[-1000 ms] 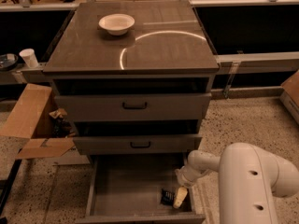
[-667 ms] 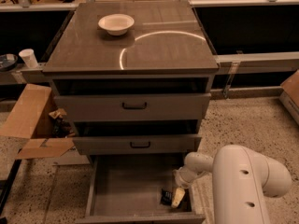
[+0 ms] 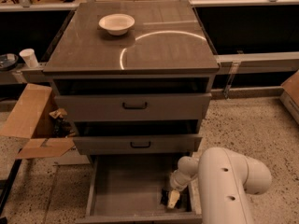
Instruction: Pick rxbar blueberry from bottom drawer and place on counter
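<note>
The bottom drawer [image 3: 121,190] is pulled open below the cabinet, showing its flat grey floor. My white arm reaches down into its right front corner, and my gripper [image 3: 171,200] sits there low over the floor. A small dark thing, probably the rxbar blueberry [image 3: 164,198], lies right at the gripper, mostly hidden by it. The glossy grey-brown counter [image 3: 154,45] with its arc of reflected light tops the cabinet, far above the gripper.
A white bowl [image 3: 117,23] stands on the counter's back left. Two closed drawer fronts with black handles [image 3: 134,106] sit above the open drawer. An open cardboard box [image 3: 32,120] and a white cup [image 3: 30,57] are at the left. Speckled floor lies to the right.
My arm has shifted slightly left and the gripper has sunk a little lower into the drawer's right front corner. Nothing else has moved.
</note>
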Tool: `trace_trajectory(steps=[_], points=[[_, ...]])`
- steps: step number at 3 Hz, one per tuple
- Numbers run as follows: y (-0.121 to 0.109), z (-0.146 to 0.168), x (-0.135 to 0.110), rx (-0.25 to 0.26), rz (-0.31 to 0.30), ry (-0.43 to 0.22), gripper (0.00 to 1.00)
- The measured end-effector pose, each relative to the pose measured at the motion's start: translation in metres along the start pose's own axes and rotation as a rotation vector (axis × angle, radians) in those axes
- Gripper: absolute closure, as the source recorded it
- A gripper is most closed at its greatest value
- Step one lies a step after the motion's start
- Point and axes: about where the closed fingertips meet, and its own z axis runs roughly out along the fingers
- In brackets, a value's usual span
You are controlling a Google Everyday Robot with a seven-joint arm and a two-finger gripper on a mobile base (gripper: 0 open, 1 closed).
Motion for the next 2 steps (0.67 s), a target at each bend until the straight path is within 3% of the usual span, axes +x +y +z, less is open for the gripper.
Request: trace_trajectory(steps=[2], points=[[0.005, 0.035, 0.007, 0.019, 0.023, 0.014, 0.0]])
